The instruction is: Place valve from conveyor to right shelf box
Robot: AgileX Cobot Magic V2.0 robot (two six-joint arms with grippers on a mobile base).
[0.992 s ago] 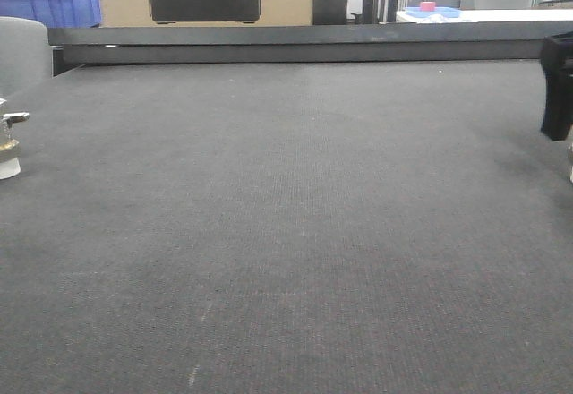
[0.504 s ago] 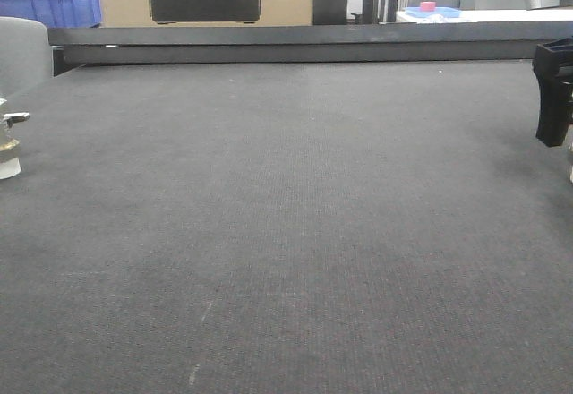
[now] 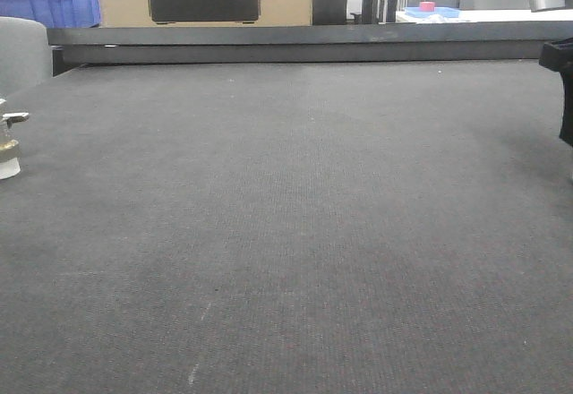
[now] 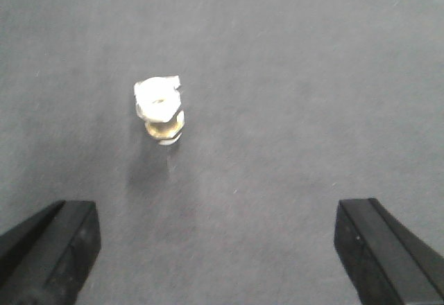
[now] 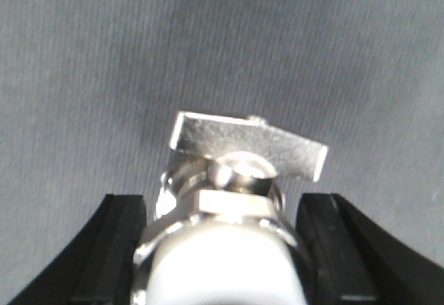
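Far left on the conveyor (image 3: 286, 233), a spare valve (image 4: 160, 109) stood alone. The left gripper (image 4: 216, 215) hung over it, jaws wide, empty. At right, the right gripper (image 5: 223, 208) looked clamped on the valve (image 5: 246, 145), fingers against its body. Grasp phase, I'd say. Next: swing right to the shelf box (out of view), release inside.

"What carries everything here?"

"The conveyor (image 3: 286, 233), a wide flat belt of dark grey woven fabric, with a black rail (image 3: 295, 43) running along its far edge."

"And what lies on it?"

"Two valves (image 3: 8, 143), brass and silver on white bases, one well in front of the rail's left end, one at the right gripper."
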